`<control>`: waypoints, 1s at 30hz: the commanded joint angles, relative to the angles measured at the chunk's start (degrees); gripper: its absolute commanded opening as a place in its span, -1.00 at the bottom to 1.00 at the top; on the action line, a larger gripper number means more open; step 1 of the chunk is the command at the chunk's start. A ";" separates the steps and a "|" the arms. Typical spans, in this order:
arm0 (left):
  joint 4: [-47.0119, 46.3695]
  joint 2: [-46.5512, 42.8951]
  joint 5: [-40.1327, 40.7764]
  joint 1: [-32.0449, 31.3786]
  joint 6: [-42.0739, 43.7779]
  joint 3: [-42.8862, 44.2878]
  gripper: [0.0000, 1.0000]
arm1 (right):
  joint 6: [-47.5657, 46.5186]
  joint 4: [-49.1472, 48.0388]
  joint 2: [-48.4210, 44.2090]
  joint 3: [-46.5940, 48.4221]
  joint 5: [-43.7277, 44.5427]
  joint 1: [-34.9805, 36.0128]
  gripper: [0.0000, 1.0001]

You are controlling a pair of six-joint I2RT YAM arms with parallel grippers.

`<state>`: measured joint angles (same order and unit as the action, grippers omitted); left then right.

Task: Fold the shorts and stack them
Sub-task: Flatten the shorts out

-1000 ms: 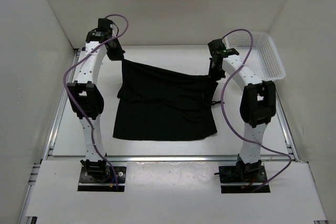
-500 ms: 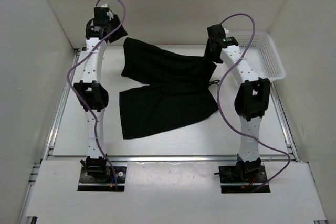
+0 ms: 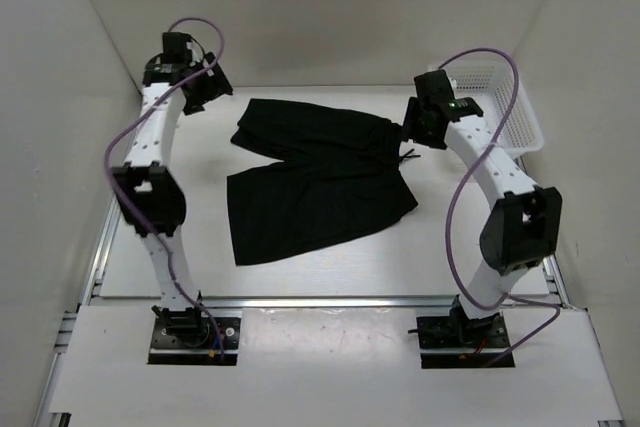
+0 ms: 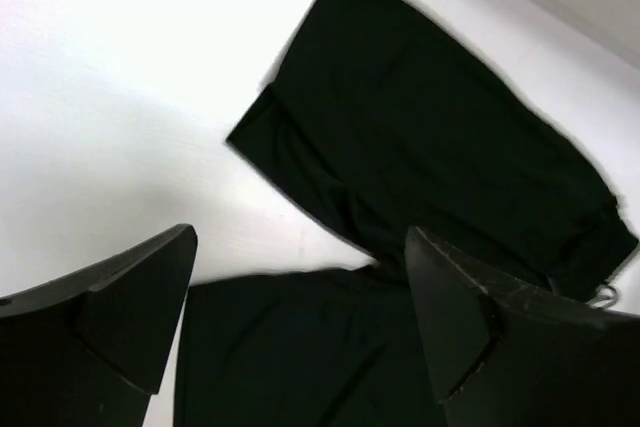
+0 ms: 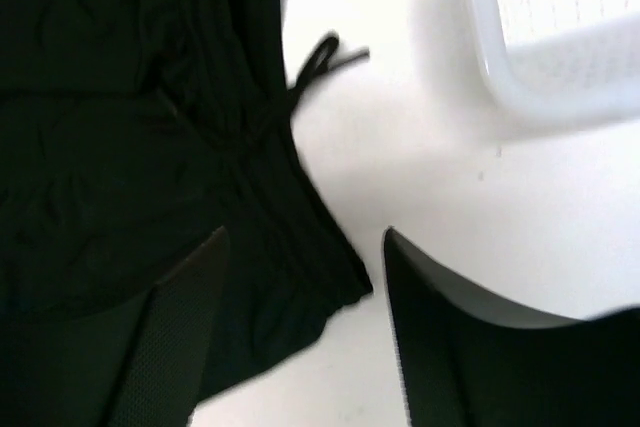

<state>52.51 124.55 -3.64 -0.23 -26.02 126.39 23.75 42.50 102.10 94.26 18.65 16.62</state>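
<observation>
The black shorts (image 3: 315, 172) lie spread on the white table, waistband toward the right and two legs toward the left, one leg farther back than the other. My left gripper (image 3: 203, 93) hangs open above the far left corner, apart from the fabric. In the left wrist view the shorts (image 4: 430, 117) lie below the open left gripper (image 4: 300, 237), with nothing between its fingers. My right gripper (image 3: 411, 125) hovers open over the waistband end. In the right wrist view the waistband corner of the shorts (image 5: 120, 117) and a drawstring (image 5: 320, 62) lie under the open right gripper (image 5: 305, 237).
A white mesh basket (image 3: 505, 107) stands at the far right corner, its rim (image 5: 490, 57) close to the right gripper. White walls enclose the table on three sides. Purple cables loop off both arms.
Both grippers have opened and let go of the shorts, which dropped from hanging to lying on the table. The left arm swung out left, the right arm out right.
</observation>
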 commanded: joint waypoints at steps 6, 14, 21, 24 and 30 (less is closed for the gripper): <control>1.37 -36.11 -2.06 0.05 -5.96 -42.84 0.83 | 6.13 -1.18 -14.12 -24.54 -15.91 0.16 0.34; -5.47 -43.78 -4.89 -2.14 -14.15 -78.21 0.86 | 7.55 -5.76 -11.67 -31.24 -23.14 -1.07 0.46; -9.80 -34.65 -5.68 -3.20 -14.15 -80.25 0.62 | 5.61 -8.57 -2.18 -28.52 -19.71 -4.22 0.37; -9.80 -33.15 -5.15 -3.20 -14.15 -79.63 0.43 | 4.99 -9.10 0.72 -26.42 -19.71 -4.76 0.32; -9.80 -31.30 -7.52 -4.60 -14.67 -77.26 0.15 | 4.99 -10.24 2.49 -26.49 -19.01 -4.76 -0.04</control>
<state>48.01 91.81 -10.31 -3.66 -40.27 48.53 29.21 34.15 104.20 66.61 -1.23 11.97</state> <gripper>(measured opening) 0.578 0.523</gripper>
